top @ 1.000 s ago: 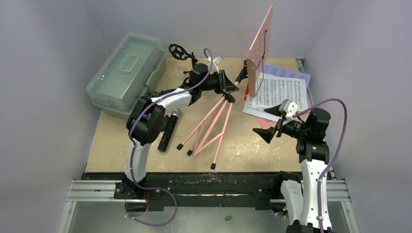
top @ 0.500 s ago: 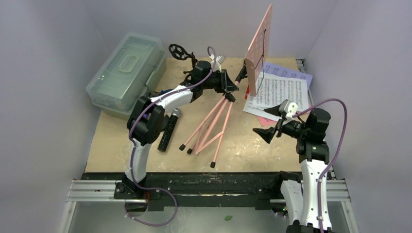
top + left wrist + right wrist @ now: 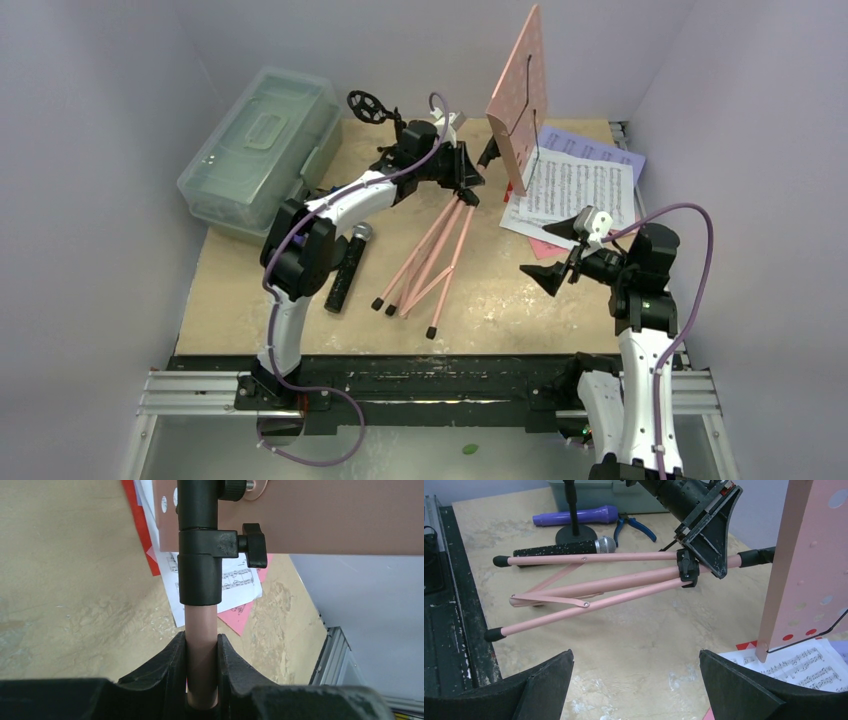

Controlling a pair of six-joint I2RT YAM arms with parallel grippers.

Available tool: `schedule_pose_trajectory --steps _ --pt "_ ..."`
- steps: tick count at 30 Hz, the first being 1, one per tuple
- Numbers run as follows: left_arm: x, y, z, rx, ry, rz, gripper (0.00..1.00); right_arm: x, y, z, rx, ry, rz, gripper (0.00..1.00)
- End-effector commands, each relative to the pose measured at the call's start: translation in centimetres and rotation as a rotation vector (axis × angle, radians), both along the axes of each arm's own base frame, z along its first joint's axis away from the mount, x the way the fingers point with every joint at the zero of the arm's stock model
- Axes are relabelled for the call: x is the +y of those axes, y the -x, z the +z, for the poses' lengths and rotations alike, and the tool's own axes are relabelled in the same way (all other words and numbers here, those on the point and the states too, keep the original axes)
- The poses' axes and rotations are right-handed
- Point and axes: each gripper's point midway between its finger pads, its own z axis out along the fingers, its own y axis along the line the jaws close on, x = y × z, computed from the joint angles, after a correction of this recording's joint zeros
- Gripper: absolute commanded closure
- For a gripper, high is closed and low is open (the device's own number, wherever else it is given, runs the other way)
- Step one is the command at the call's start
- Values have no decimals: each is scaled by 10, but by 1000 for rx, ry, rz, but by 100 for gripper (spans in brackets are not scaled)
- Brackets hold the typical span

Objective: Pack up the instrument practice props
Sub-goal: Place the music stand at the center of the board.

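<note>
My left gripper (image 3: 201, 647) is shut on the pink pole (image 3: 201, 630) of the music rack, just below its black clamp collar (image 3: 200, 565). The rack lies tilted: its perforated board (image 3: 520, 95) is raised at the back and its folded tripod legs (image 3: 430, 265) rest on the table. White, lilac and red sheet-music pages (image 3: 575, 195) lie under the board. A black-silver microphone (image 3: 348, 265) lies left of the legs. Behind it are a purple microphone (image 3: 574, 516) and a black mic stand (image 3: 367, 105). My right gripper (image 3: 552, 253) hangs open above bare table with nothing in it.
A clear greenish plastic case (image 3: 260, 150) sits at the back left. Blue-handled pliers (image 3: 631, 527) lie in front of it. Walls close in the table on three sides, and a black rail (image 3: 400, 375) runs along the near edge.
My left gripper has swung the rack to the left. The board has shifted left and the leg tips have stayed roughly in place on the table. The right arm has not moved.
</note>
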Motion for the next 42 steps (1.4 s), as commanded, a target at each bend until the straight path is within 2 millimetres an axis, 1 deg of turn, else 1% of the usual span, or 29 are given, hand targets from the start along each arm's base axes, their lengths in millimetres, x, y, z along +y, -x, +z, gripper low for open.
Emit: schedule_pose_trajectory --steps 1,4,5,7,11,13,15,18,21,24,29,35,37,38,40,42 --pt "15 -31 65 -244 -1 86 100 1 1 2 -12 -10 16 1" --pt "15 -32 62 -237 -9 77 100 1 1 1 -9 -11 16 1" --pt "14 -31 63 -239 -1 67 100 2 1 1 -9 -11 16 1" --pt "10 -29 71 -239 30 48 100 1 1 0 -6 -12 16 1" --pt "6 -30 96 -249 85 35 100 2 1 0 -7 -11 17 1" --pt "6 -32 101 -249 84 45 100 1 1 1 -11 -10 16 1" --pt "7 -36 100 -246 64 58 100 1 1 0 -10 -11 16 1" --pt "11 -38 78 -201 9 75 100 2 1 1 -12 -10 18 1" --pt "11 -40 52 -151 -31 78 100 2 1 1 -12 -10 18 1" --pt "13 -42 35 -131 -65 85 100 2 1 0 -11 -10 17 1" --pt "18 -45 23 -132 -115 97 100 2 1 0 -10 -11 18 1" --pt "20 -44 17 -142 -150 77 100 2 1 0 -11 -11 20 1" --pt "16 -39 22 -147 -125 43 100 2 1 0 -9 -11 18 1" --pt "12 -36 28 -152 -97 24 100 2 1 0 -11 -11 18 1" --pt "5 -30 47 -159 -23 -3 100 2 0 -1 -10 -10 18 1" --pt "0 -26 71 -174 50 -15 100 1 0 -1 -9 -10 17 1"
